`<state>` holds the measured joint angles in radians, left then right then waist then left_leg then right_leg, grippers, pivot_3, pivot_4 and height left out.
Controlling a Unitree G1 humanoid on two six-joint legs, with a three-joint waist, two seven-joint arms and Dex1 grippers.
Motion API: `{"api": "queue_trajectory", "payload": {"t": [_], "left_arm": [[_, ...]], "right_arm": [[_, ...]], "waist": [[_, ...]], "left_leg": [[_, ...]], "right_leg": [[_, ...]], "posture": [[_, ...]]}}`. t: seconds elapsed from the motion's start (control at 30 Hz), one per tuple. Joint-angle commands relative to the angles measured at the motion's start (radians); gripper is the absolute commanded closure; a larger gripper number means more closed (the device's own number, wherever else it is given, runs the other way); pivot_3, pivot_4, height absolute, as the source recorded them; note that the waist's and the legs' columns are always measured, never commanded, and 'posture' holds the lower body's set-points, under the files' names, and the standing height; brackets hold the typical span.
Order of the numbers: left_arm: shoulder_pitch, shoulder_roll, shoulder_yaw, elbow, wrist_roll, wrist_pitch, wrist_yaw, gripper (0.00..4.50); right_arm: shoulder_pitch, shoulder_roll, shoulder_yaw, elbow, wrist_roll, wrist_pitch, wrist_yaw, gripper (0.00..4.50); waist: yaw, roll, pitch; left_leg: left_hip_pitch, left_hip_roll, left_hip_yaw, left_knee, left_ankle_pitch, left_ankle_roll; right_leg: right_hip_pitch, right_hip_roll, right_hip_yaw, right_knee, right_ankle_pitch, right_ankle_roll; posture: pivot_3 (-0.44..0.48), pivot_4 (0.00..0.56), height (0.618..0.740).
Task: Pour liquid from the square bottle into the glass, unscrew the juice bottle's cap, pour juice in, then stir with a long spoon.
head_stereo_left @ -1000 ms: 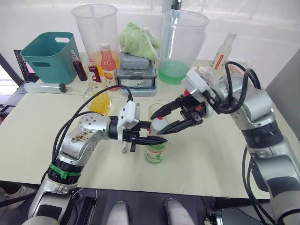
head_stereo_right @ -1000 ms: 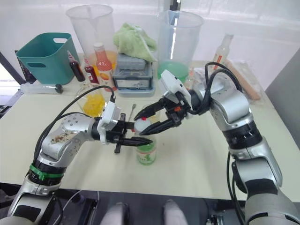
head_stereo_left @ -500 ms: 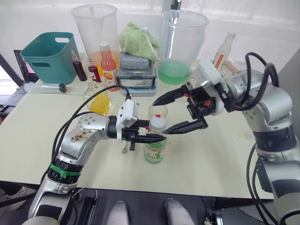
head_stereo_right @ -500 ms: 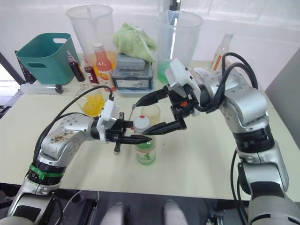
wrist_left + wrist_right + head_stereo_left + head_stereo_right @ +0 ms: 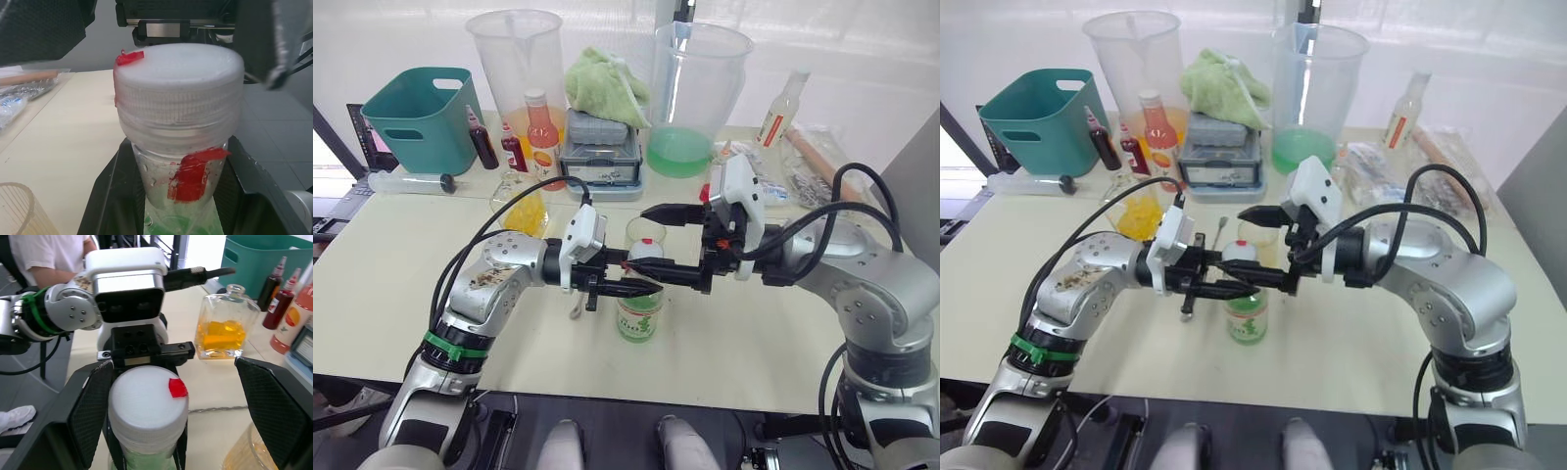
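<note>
the juice bottle stands upright mid-table, the left gripper clamped on its neck. the right gripper, fingers wide, straddles the white cap, one finger just beside it, so it is nearest for unscrewing.

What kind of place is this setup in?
Probably a lab bench set up for drink mixing: big measuring jugs, sauce and syrup bottles, a teal bin and a syringe on a plain table.
</note>
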<state>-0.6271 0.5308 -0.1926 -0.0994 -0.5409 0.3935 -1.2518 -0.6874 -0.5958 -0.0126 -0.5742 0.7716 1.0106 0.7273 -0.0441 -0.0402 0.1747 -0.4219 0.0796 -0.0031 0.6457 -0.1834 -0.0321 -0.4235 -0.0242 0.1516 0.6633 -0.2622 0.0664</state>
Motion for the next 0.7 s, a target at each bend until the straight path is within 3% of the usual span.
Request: {"api": "queue_trajectory", "payload": {"t": [0.03, 0.17, 0.23, 0.37, 0.47, 0.7], "left_arm": [[0.012, 0.004, -0.032, 0.034, 0.054, 0.001, 0.0, 3.12], [0.013, 0.006, -0.029, 0.031, 0.055, 0.001, 0.004, 3.12], [0.016, 0.008, -0.027, 0.028, 0.055, 0.002, 0.006, 3.12], [0.027, 0.017, -0.017, 0.014, 0.056, 0.006, 0.018, 3.12], [0.041, 0.028, -0.007, -0.003, 0.054, 0.011, 0.028, 3.12], [0.071, 0.049, 0.01, -0.051, 0.046, 0.03, 0.05, 3.12]], "right_arm": [[0.002, 0.005, -0.038, -0.039, 0.048, 0.018, -0.046, 1.12], [0.015, -0.008, -0.018, -0.039, 0.072, 0.022, -0.043, 2.48], [0.016, -0.017, -0.005, -0.033, 0.075, 0.016, -0.03, 2.85], [-0.011, -0.043, 0.05, 0.015, 0.047, -0.032, 0.054, 2.85], [-0.064, -0.081, 0.156, 0.115, -0.048, -0.179, 0.244, 2.85], [-0.21, -0.028, 0.287, 0.403, -0.175, -0.497, 0.641, 2.85]], "waist": [[0.0, 0.0, 0.0], [0.0, 0.0, 0.0], [0.0, 0.0, 0.0], [0.0, 0.0, 0.0], [-0.003, 0.0, 0.0], [-0.01, 0.0, 0.0]], "left_leg": [[0.0, 0.0, 0.0, 0.0, 0.0, 0.0], [0.0, 0.0, 0.0, 0.0, 0.0, 0.0], [0.0, 0.0, 0.0, 0.0, 0.0, 0.0], [0.0, 0.0, 0.0, 0.0, 0.0, 0.0], [0.001, 0.0, 0.0, 0.0, 0.0, 0.0], [0.002, 0.0, 0.0, 0.0, 0.0, 0.0]], "right_leg": [[0.0, 0.0, 0.0, 0.0, 0.0, 0.0], [0.0, 0.0, 0.0, 0.0, 0.0, 0.0], [0.0, 0.0, 0.0, 0.0, 0.0, 0.0], [0.0, 0.0, 0.0, 0.0, 0.0, 0.0], [0.001, 0.0, 0.0, -0.001, 0.0, 0.0], [0.001, 0.0, 0.0, 0.0, 0.0, 0.0]], "posture": [[0.0, 0.15, 0.707], [0.0, 0.15, 0.707], [0.0, 0.15, 0.707], [0.0, 0.15, 0.707], [0.0, 0.15, 0.707], [0.0, 0.15, 0.707]]}}
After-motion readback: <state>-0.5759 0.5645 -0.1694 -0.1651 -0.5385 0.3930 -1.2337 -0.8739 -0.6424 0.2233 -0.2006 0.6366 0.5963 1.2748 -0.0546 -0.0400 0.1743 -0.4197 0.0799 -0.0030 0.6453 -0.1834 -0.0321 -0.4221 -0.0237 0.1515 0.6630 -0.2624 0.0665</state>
